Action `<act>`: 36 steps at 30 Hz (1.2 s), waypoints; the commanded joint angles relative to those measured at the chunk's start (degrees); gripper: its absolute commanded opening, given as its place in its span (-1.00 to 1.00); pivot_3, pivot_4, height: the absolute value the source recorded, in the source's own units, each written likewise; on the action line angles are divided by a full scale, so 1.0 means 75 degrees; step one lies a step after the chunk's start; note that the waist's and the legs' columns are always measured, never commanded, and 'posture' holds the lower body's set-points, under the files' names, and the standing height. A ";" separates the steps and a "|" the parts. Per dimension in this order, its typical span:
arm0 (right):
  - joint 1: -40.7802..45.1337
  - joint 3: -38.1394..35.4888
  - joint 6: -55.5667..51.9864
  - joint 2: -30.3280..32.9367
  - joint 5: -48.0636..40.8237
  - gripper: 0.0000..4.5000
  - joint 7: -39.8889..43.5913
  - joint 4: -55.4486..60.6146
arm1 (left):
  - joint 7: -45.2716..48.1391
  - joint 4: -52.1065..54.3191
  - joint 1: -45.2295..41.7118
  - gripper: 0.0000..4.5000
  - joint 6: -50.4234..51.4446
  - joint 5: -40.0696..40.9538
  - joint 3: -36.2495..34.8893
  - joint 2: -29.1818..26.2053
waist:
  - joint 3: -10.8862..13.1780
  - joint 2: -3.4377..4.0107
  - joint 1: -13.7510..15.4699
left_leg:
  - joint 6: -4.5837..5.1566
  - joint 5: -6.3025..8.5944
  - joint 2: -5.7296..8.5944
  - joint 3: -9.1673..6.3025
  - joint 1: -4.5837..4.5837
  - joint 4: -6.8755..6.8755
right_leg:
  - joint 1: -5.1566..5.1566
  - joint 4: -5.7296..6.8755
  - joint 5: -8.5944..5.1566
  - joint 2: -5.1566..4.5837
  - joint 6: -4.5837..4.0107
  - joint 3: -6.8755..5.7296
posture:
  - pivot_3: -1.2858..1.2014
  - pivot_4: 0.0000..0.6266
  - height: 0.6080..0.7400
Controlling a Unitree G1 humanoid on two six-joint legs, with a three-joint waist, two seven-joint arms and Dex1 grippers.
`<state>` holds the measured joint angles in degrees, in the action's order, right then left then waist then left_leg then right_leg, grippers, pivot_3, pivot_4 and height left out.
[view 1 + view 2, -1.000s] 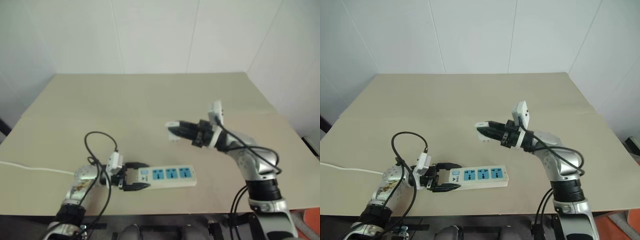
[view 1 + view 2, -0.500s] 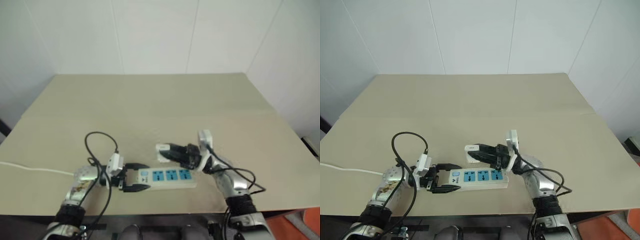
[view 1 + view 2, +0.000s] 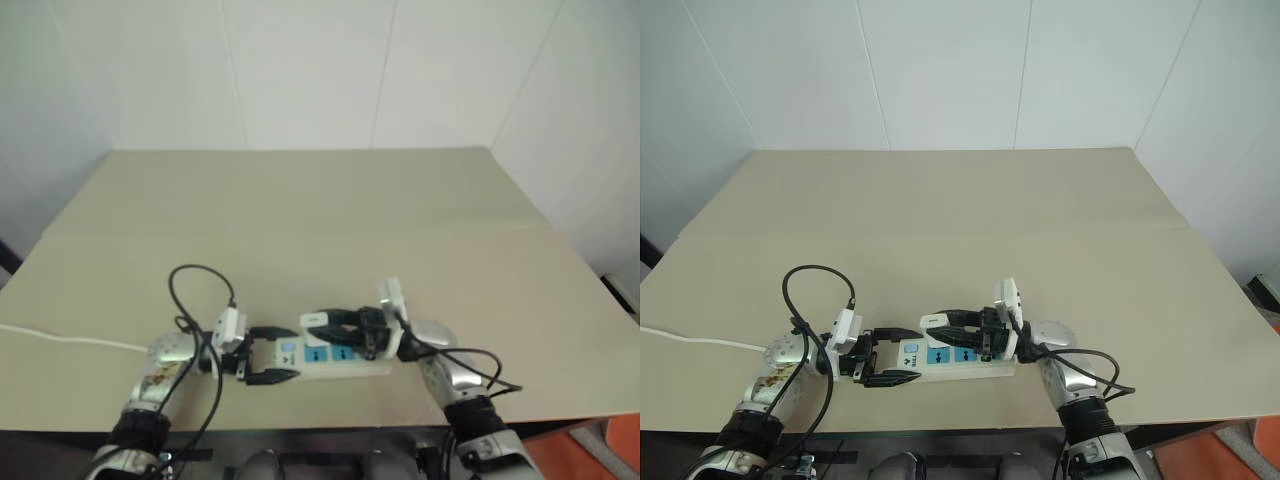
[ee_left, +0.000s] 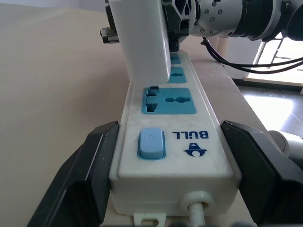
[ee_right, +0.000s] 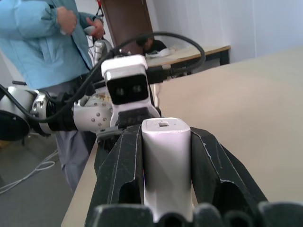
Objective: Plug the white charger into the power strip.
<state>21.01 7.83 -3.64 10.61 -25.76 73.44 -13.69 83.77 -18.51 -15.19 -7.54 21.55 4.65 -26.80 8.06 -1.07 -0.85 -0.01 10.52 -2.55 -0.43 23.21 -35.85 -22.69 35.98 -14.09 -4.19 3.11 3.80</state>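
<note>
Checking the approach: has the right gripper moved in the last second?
Yes. The right gripper, shut on the white charger, came down and left onto the power strip.

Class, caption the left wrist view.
Black left gripper clamps white three-socket power strip; white rounded charger hovers above.

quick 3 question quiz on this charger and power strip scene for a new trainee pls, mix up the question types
1. True or false: the left claw grips the switch end of the power strip.
2. What does the right claw hold? A) the thin white cord B) the white charger C) nothing
3. Fill in: on the table, the charger hangs over the strip's row of blue ____.

Key:
1. True: its fingers clamp both sides of that end, beside the blue switch.
2. B: the charger sits between its two black fingers.
3. Sockets; the one nearest the switch is empty.
</note>
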 commanded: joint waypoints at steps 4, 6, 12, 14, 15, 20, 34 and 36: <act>0.0027 0.0032 0.0319 -0.0123 0.0043 -0.50 -0.0025 -0.0072 | -0.0126 -0.0042 -0.0055 0.44 -0.0080 -0.0133 0.0037 -0.0018 | 0.0000 -0.0001 0.0001 | 0.0000 0.0000 0.0000 0.0000 -0.0005 -0.0001 | 0.0008 -0.0002 0.0000 0.0000 0.0000 0.0000 | 0.03 -0.52 1.00; 0.0039 0.0057 0.0366 -0.0157 0.0082 -0.50 -0.0050 -0.0133 | -0.0129 -0.0040 -0.0063 0.44 -0.0078 -0.0130 0.0034 -0.0010 | 0.0000 -0.0001 0.0002 | -0.0001 0.0000 -0.0001 0.0000 -0.0008 -0.0001 | 0.0010 -0.0002 0.0000 0.0000 0.0000 0.0000 | 0.03 -0.52 1.00; 0.0087 0.0062 0.0589 -0.0243 0.0232 -0.50 -0.0175 -0.0427 | -0.0137 -0.0040 -0.0080 0.44 -0.0081 -0.0141 0.0027 0.0009 | -0.0004 -0.0007 -0.0001 | -0.0002 0.0001 -0.0002 0.0000 -0.0034 0.0002 | 0.0036 -0.0005 -0.0003 0.0000 0.0001 0.0000 | 0.03 -0.52 1.00; 0.0103 0.0083 0.0651 -0.0295 0.0281 -0.50 -0.0223 -0.0501 | -0.0134 -0.0038 -0.0081 0.44 -0.0079 -0.0142 0.0029 0.0021 | -0.0007 -0.0011 -0.0004 | -0.0003 0.0002 -0.0003 0.0000 -0.0044 0.0003 | 0.0046 -0.0007 -0.0006 0.0000 0.0004 0.0000 | 0.03 -0.52 1.00; 0.0099 0.0084 0.0651 -0.0308 0.0287 -0.50 -0.0232 -0.0511 | -0.0135 -0.0038 -0.0083 0.44 -0.0078 -0.0143 0.0029 0.0026 | -0.0008 -0.0012 -0.0004 | -0.0003 0.0002 -0.0004 0.0000 -0.0047 0.0003 | 0.0047 -0.0006 -0.0007 0.0000 0.0005 0.0000 | 0.03 -0.52 1.00; 0.0033 0.0081 0.0606 -0.0260 0.0290 -0.50 -0.0194 -0.0489 | -0.0139 -0.0059 -0.0111 0.44 -0.0062 -0.0142 0.0011 0.0021 | -0.0011 -0.0018 0.0002 | -0.0004 0.0003 -0.0005 0.0000 -0.0048 0.0003 | 0.0049 -0.0006 -0.0008 0.0000 0.0003 -0.0001 | 0.03 -0.52 1.00; -0.0142 0.0203 0.0552 0.0060 0.0501 -0.50 -0.0204 -0.0489 | -0.0152 -0.0093 -0.0124 0.44 -0.0049 -0.0172 -0.0009 0.0023 | -0.0023 -0.0036 0.0012 | -0.0005 0.0003 -0.0005 0.0000 -0.0050 0.0002 | 0.0053 -0.0010 -0.0010 -0.0001 0.0000 0.0000 | 0.03 -0.52 1.00; -0.0157 0.0203 0.0555 0.0087 0.0520 -0.50 -0.0232 -0.0517 | -0.0155 -0.0085 -0.0120 0.44 -0.0043 -0.0172 -0.0011 0.0021 | -0.0025 -0.0040 0.0014 | -0.0006 0.0004 -0.0005 0.0000 -0.0050 0.0003 | 0.0053 -0.0010 -0.0012 -0.0001 0.0002 -0.0001 | 0.03 -0.52 1.00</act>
<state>21.35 9.28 0.89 10.21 -23.12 72.05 -16.22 83.54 -18.87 -15.55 -7.66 20.47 4.69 -26.48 7.87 -1.37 -0.74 -0.05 10.55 -2.59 -0.43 22.83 -35.83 -22.29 35.90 -14.19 -4.20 3.13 3.80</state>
